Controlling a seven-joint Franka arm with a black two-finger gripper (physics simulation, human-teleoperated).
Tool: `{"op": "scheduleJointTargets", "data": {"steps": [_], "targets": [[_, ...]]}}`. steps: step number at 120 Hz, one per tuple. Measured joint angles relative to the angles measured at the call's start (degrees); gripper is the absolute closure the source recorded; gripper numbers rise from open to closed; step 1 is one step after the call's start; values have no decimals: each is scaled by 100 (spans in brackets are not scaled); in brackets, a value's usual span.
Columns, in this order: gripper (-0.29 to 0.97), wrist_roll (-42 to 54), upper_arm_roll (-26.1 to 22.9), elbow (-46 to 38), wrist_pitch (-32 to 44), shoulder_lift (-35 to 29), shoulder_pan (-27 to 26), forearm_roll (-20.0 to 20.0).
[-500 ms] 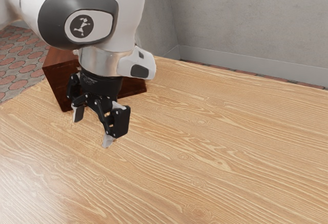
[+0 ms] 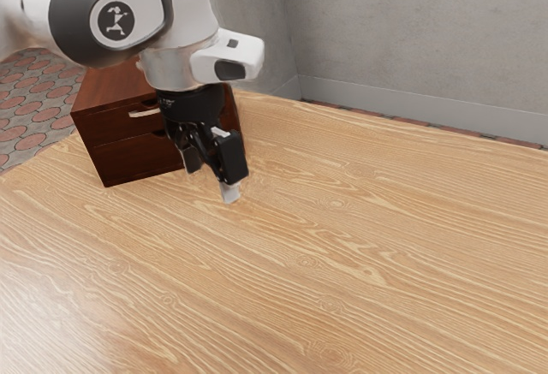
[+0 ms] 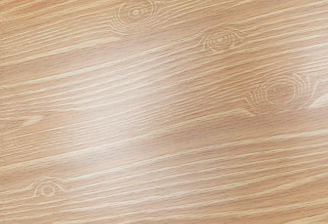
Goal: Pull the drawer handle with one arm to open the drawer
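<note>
The claw [image 2: 211,182] is hanging with its tips pointing down at the desk [image 2: 385,246]. Its two black fingers [image 2: 229,187] are standing apart with nothing between them, the nearer one ending in a pale tip just above the wood. In the wrist view the desk [image 3: 164,101] is showing as light wood grain with several ring-shaped knots.

The claw's black hand is carrying a line of tiny pale lettering, too small to read. A white wrist housing [image 2: 224,56] with a dark oval inset is sitting above the hand. Higher on the arm [image 2: 111,14], a grey joint cap is showing a white disc with a black, figure-like emblem [image 2: 116,19].

The drawer handle [image 2: 144,113], a short pale bar, is lying to the exterior view's left of the claw and higher than the fingertips, apart from both fingers. It is sitting on the upper drawer [image 2: 116,123] of a small dark-brown cabinet [image 2: 128,156]. The drawer front is looking flush with the cabinet's face. In the exterior view the black hand is overlapping the cabinet's right side, and the fingertips are hanging past its lower right corner.

The cabinet is standing at the desk's far corner, on the exterior view's left. Beyond that corner a floor [image 2: 34,100] of reddish patterned tiles is showing. A grey wall [image 2: 411,23] with a pale baseboard [image 2: 428,104] is running behind the desk.
</note>
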Motion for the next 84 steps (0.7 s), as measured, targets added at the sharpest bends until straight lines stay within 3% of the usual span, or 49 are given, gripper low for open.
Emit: {"op": "scheduleJointTargets", "data": {"steps": [35,50,74,84], "targets": [[0,2819,151,-635,1527,100,870,9],[0,3569,259,85,2005,669,1086,-30],[0,4474,469,227,2353,1003,1540,-56],[0,4775,492,600,2451,1454,1856,-58]]}}
